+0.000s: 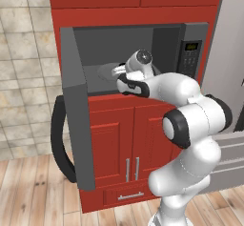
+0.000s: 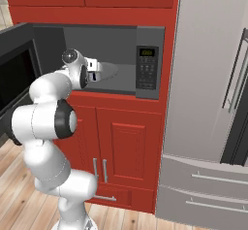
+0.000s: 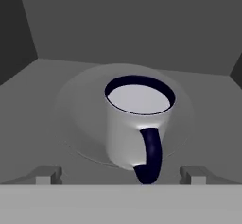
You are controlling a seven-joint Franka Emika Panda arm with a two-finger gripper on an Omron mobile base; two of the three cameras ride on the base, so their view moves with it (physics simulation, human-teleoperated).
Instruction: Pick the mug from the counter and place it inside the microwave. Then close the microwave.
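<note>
The pale mug (image 3: pixel 130 126) stands upright on the round turntable (image 3: pixel 80 119) inside the grey microwave (image 1: pixel 190 34), its dark handle turned toward the hand camera. My gripper (image 3: pixel 120 176) is open, and its fingertips (image 3: pixel 47 175) sit wide apart on the near side of the mug, holding nothing. In the left base view my gripper (image 1: pixel 117 71) reaches into the microwave cavity over the turntable (image 1: pixel 102 71); the right base view shows the gripper (image 2: pixel 97 70) from the other side. The microwave door (image 1: pixel 76 110) is swung wide open to the left. The counter is out of view.
The open door's thick black handle (image 1: pixel 59 141) juts out at the left. The keypad panel (image 2: pixel 147 68) is right of the cavity. Red cabinets (image 1: pixel 128 139) are below and above. A grey fridge (image 2: pixel 208 103) stands at the right.
</note>
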